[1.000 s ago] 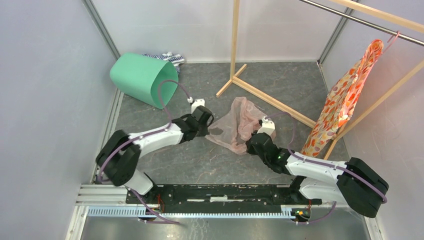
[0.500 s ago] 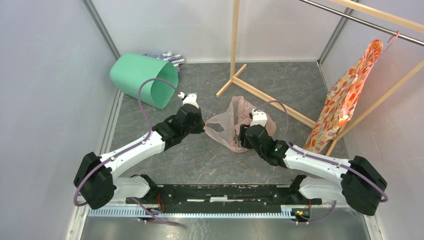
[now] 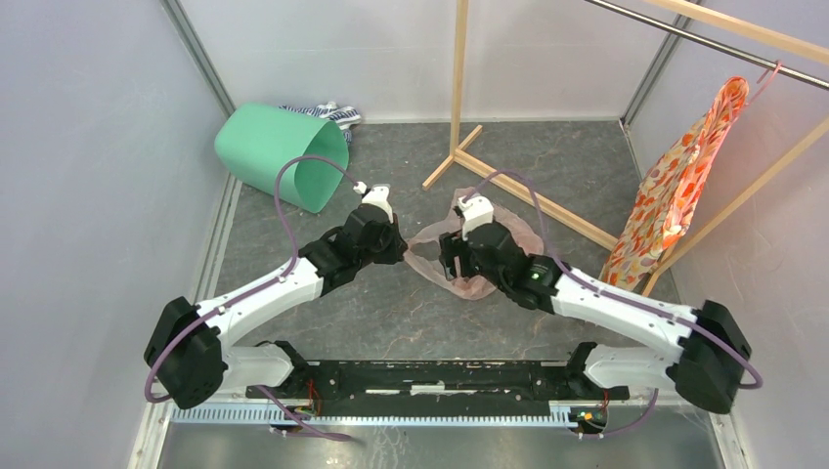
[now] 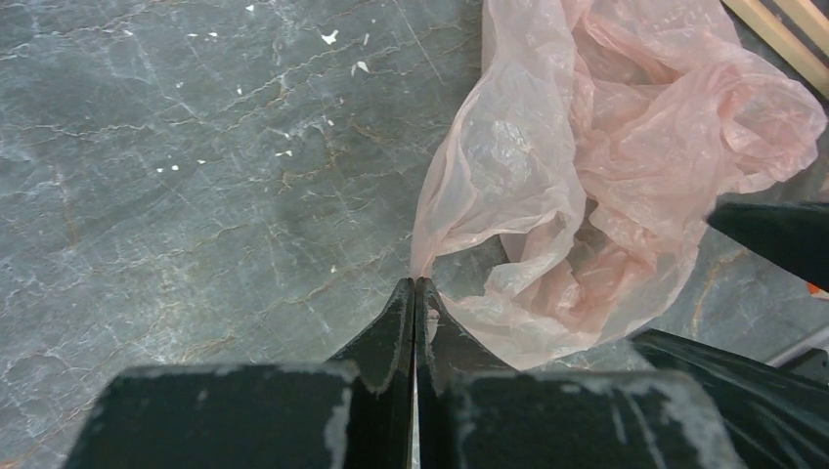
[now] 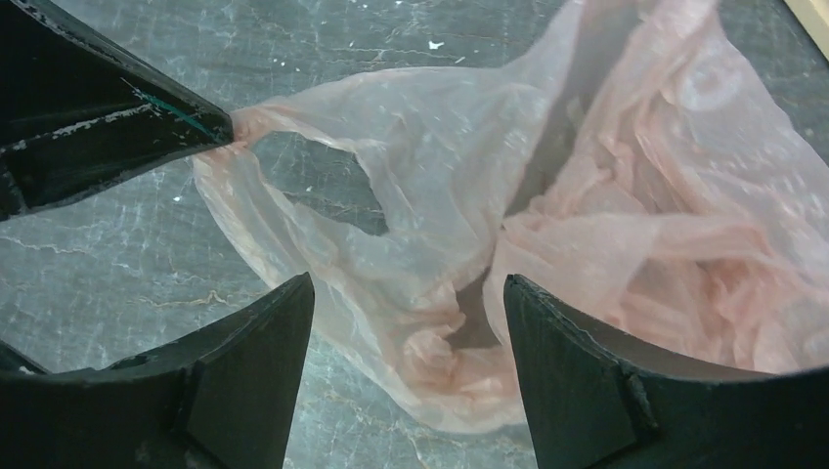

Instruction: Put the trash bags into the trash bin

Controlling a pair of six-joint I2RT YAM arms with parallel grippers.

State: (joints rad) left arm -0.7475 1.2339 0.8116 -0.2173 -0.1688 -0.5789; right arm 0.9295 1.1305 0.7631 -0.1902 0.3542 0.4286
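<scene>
Plastic, pale pink and crinkled, is what we find at the middle of the surface (image 3: 391, 318). The trash bag (image 3: 428, 257) lies there in a loose heap, set between our two pincers.

From the left wrist, we see the left pincer (image 4: 415, 284) pressed together on a thin pulled-out corner of the trash bag (image 4: 606, 166). The film rises from that nip and spreads away to the right into the crumpled mass. The right wrist view confirms this. The left pincer (image 5: 147, 127) comes in from the upper left with a twisted point of the bag (image 5: 587, 195) caught at its tip, and the plastic is drawn taut from there.

The right pincer (image 5: 406, 280) stands with its jaws wide apart, straddling a sagging fold at the bag's near edge. We cannot tell whether either finger touches the film. From above, the right pincer (image 3: 448, 256) sits over the bag's middle, close to the left pincer (image 3: 399, 249), with the bag showing on both sides of it.

The trash bin (image 3: 279, 151) lies tipped on its side at the far left, its mouth turned toward the arms, well apart from the bag. A striped cloth (image 3: 327, 110) sits just behind it. One foot of a wooden frame (image 3: 508, 186) runs just beyond the bag, and an orange floral garment (image 3: 684, 186) hangs at the right.
</scene>
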